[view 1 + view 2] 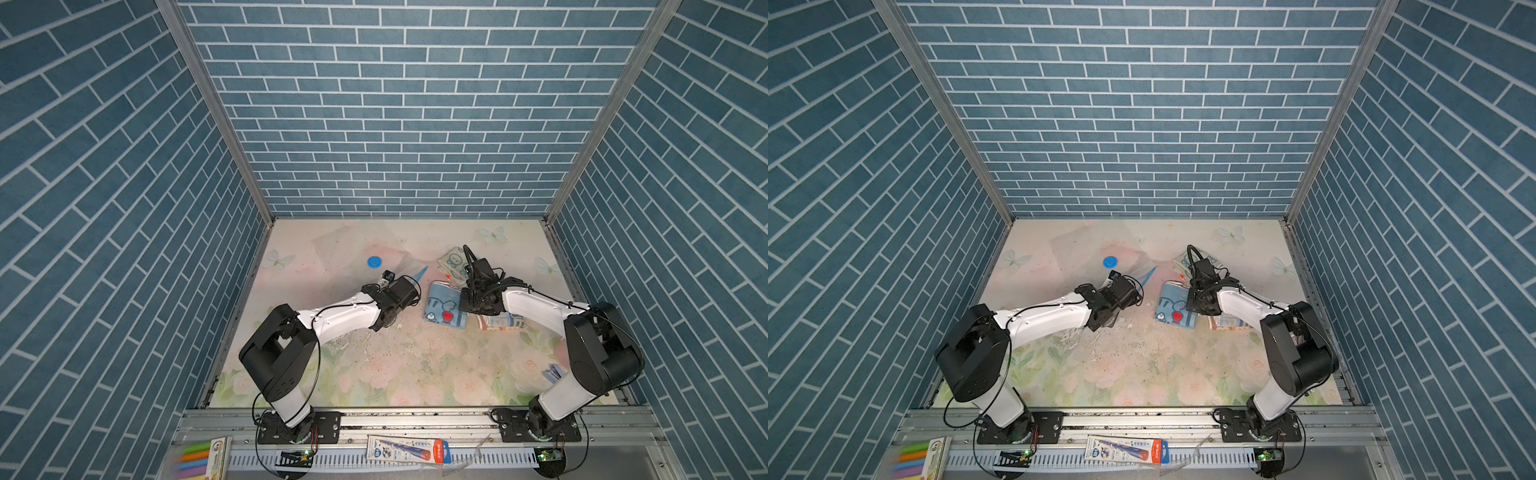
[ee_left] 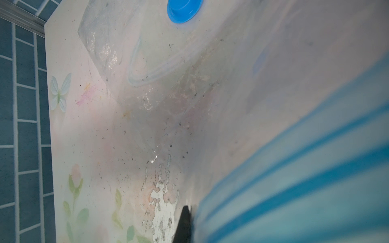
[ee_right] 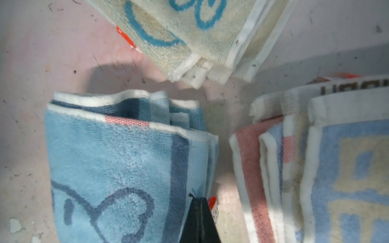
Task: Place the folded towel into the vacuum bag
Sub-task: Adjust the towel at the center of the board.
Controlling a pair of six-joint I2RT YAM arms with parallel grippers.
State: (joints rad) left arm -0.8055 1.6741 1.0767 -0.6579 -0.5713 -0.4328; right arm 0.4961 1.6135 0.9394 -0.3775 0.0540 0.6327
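Clear, hazy plastic: the vacuum bag lies flat on the far part of the table, on the left arm's side, with its round blue cap facing up. Its blue zip strip stands lifted off the surface at the end nearest the towels. The left hand is pressed together and appears to pinch that edge, since the strip looms right beside its dark fingertip in the left wrist view. Raising it likely keeps the mouth open toward the towels.

The blue towel lies folded on the table near the lifted strip, outside the bag. A cream towel lies beyond it and a striped towel beside it. The right hand sits over the blue towel's edge, pressed together and gripping nothing. It would need to spread before taking the towel.
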